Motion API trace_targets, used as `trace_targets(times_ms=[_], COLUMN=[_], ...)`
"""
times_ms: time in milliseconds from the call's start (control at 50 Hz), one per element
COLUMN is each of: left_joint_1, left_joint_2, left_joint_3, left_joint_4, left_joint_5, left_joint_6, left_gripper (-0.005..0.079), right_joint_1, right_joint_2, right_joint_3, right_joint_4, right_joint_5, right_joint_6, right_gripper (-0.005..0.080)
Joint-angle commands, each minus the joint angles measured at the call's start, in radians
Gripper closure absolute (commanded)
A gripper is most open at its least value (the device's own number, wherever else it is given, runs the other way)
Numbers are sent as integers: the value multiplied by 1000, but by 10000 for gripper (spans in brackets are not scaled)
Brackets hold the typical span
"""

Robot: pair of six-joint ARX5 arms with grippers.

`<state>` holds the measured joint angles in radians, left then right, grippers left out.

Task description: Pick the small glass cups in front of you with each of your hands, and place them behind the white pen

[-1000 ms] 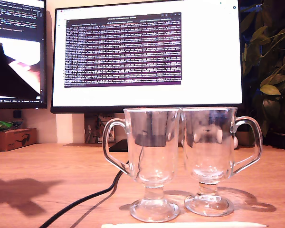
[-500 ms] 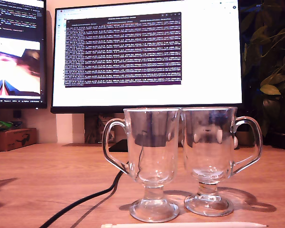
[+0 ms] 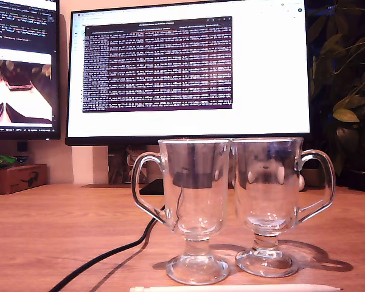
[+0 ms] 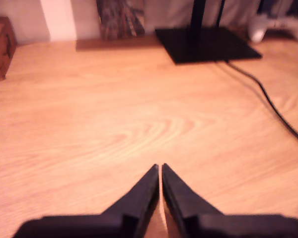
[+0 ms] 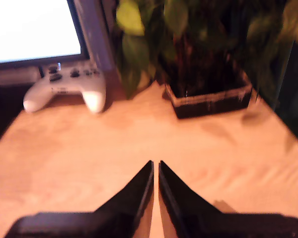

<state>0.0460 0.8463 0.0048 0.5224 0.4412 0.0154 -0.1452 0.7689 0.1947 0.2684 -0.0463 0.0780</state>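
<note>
- First wrist view: my first gripper (image 4: 160, 168) has its fingers (image 4: 144, 191) pressed together, empty, above bare tabletop (image 4: 89, 129), short of the monitor base (image 4: 206, 43).
- My second gripper (image 5: 155, 164) is likewise closed, empty, pointing toward the plant pot (image 5: 208, 101).
- Exterior view: both glass cups (image 3: 191, 210) (image 3: 267, 204) stand upright, touching, just behind the white pen (image 3: 237, 288), under the monitor (image 3: 188, 73).

Two clear glass cups, first (image 3: 194, 210) and second (image 3: 269, 204), upright on stemmed feet, touching side by side, handles outward. White pen (image 3: 236, 288) lies flat just beside their feet. None shows near either claw.
</note>
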Motion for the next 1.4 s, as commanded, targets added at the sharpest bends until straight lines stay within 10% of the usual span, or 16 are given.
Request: trace_targets(times_ms=[0,1380], left_joint_1=[6,4], left_joint_2=[2,-304], left_joint_3=[-31,-31], left_joint_4=[11,-62], left_joint_5=[14,48], left_joint_6=[-5,14], left_gripper=[761,761], right_joint_1=[-3,72], right_joint_2=[-6,-575], right_joint_3=[-29,-190], right_joint_4=[42,-147], right_joint_5=[-3,-143], right_joint_6=[11,-112], right_gripper=[757,757])
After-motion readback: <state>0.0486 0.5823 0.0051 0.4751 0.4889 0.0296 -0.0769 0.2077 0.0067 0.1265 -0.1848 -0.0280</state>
